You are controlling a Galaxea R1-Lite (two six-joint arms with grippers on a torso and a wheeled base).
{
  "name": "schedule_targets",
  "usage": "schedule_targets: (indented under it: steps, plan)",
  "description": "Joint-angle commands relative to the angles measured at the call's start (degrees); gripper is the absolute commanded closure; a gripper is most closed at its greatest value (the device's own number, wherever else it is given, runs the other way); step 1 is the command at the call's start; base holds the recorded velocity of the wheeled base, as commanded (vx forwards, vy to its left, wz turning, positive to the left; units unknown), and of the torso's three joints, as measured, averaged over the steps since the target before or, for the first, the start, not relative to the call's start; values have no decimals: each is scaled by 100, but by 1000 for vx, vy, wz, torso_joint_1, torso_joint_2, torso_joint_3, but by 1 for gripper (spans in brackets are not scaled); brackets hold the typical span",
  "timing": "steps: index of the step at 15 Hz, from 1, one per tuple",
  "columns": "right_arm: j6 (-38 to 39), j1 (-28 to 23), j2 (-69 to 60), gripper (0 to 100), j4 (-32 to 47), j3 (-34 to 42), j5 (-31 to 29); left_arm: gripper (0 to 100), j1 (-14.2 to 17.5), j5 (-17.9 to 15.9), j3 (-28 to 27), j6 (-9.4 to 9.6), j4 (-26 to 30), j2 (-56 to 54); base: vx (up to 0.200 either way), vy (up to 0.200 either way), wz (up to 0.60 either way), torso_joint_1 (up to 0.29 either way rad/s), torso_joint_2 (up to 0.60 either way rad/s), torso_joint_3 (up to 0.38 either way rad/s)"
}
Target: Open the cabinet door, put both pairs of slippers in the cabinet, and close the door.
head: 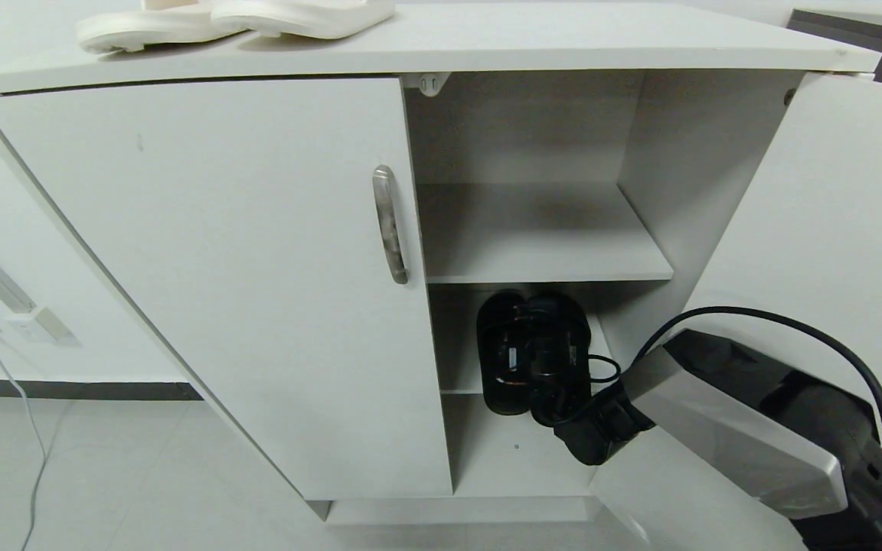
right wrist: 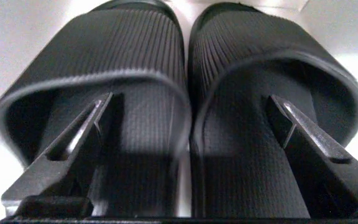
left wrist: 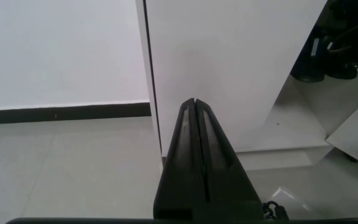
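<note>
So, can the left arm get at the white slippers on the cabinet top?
Probably yes: the white slippers lie uncovered on the cabinet top, on the left arm's side. The left tool sits low by the closed door, shut, so it must rise and open.

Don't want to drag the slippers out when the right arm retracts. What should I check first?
1. Black slippers lying on the lower shelf: ok.
2. Right gripper open: ok.
3. Its fingers clear of the slipper straps: cannot tell; tips sit at the openings.
4. Right door open wide for withdrawal: ok.
5. White slippers stowed: not ok, on the cabinet top.
6. Left gripper shut, clear of the opening: ok.
</note>
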Motion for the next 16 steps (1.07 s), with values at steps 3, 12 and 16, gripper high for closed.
schedule_targets:
  steps: [3, 12, 16]
  plan:
    - [1, 267, -1022, 0, -745, 1683, -49, 100, 4, 0, 0, 8, -1, 7, 0, 0, 0, 0, 0, 0]
    - [-8, 856, -1796, 0, -2309, 4118, -348, 100, 4, 0, 0, 0, -1, 7, 0, 0, 0, 0, 0, 0]
    - [-16, 856, -1805, 0, -2318, 4144, -348, 100, 4, 0, 0, 0, -1, 7, 0, 0, 0, 0, 0, 0]
